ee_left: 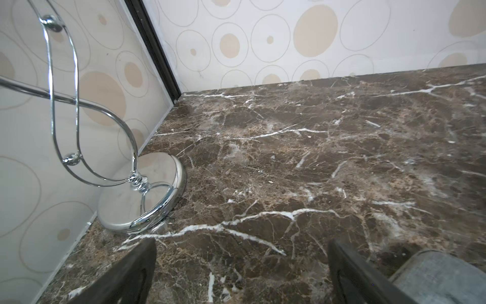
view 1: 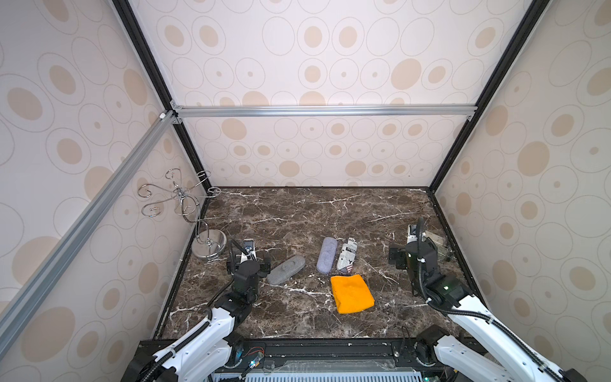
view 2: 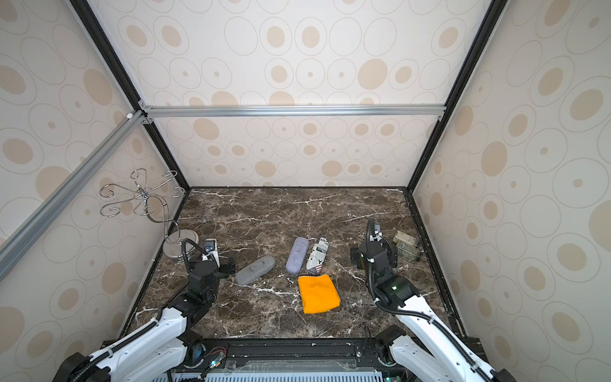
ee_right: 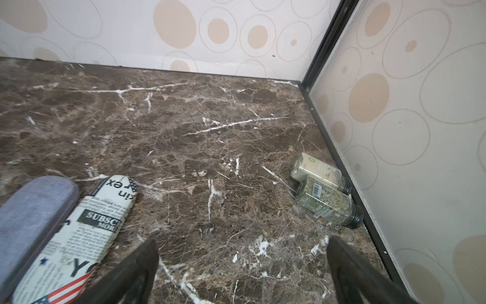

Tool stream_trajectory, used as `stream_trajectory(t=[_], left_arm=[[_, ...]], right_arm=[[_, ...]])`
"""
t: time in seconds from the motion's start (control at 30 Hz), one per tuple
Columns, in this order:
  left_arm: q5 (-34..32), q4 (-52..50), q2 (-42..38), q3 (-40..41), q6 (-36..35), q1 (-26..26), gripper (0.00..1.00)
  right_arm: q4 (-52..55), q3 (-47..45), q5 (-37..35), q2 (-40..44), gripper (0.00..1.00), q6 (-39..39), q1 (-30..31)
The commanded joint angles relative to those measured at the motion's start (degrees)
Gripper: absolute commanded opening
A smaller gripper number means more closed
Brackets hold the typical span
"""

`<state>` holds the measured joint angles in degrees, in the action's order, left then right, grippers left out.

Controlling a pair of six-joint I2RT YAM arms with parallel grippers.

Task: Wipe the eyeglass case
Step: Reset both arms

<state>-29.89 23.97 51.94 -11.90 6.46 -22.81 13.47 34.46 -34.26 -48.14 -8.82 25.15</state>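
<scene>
Near the middle of the dark brown, white-veined marble tabletop (view 1: 297,211): three closed oblong eyeglass cases, contents hidden. No telling from the frames which of the three to wipe. Side by side with long edges together, lengthwise toward the back wall: lavender-grey fabric case (view 1: 326,255) and white newspaper-print case (view 1: 347,255). Off to their left, apart and lying at a slant: dark grey felt case (view 1: 286,269). Readable on the newspaper-print case in the right wrist view (ee_right: 86,231): "SUBSC", "MOR", "ex", a large "Y", plus a stars-and-stripes patch at one end. Just in front of that pair, flat on the marble: one folded orange cloth (view 1: 352,294), very near the flag end, contact not certain.

Over bare marble, just beside one end of the dark grey felt case: left gripper (ee_left: 240,275), jaws spread wide, holding nothing. Over bare marble between the newspaper-print case and the right wall: right gripper (ee_right: 244,275), likewise spread wide and empty.

Against the right wall: two clear spice jars with black caps, on their sides and touching. Pale powder in one jar (ee_right: 317,171), green dried flakes in the second jar (ee_right: 328,202). Barcode and round green logo on the labels; wording too small to read. By the left wall: one chrome wire stand (view 1: 211,246) with curled hooks on a round mirror-bright base.
</scene>
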Motion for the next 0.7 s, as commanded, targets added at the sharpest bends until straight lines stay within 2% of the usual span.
stream_trajectory(t=[0.0, 0.1, 0.17, 0.3, 0.57, 0.67], left_arm=[[1.2, 12.9, 4.0, 2.6, -4.7, 2.4, 1.0], [1.0, 21.1, 7.0, 5.3, -4.9, 3.0, 1.0], [2.0, 22.3, 8.6, 4.7, -4.7, 4.5, 1.0], [7.8, 30.7, 13.5, 4.8, -7.0, 8.0, 1.0], [14.2, 46.1, 22.7, 4.6, -6.8, 12.2, 1.0], [14.8, 45.7, 24.1, 3.3, -6.9, 13.2, 1.0]], right_arm=[[-12.3, -4.9, 0.9, -1.8, 1.0, 5.1, -2.1], [-25.2, -11.7, 5.2, -2.8, 1.0, 9.4, -5.1], [-31.9, -15.3, 8.0, -3.2, 1.0, 9.0, -7.8], [-33.7, -16.5, 14.0, -5.4, 1.0, 6.5, -14.9], [-44.0, -17.9, 17.0, -15.0, 1.0, 6.3, -20.9], [-48.0, -18.2, 18.1, -18.4, 1.0, 6.6, -22.5]])
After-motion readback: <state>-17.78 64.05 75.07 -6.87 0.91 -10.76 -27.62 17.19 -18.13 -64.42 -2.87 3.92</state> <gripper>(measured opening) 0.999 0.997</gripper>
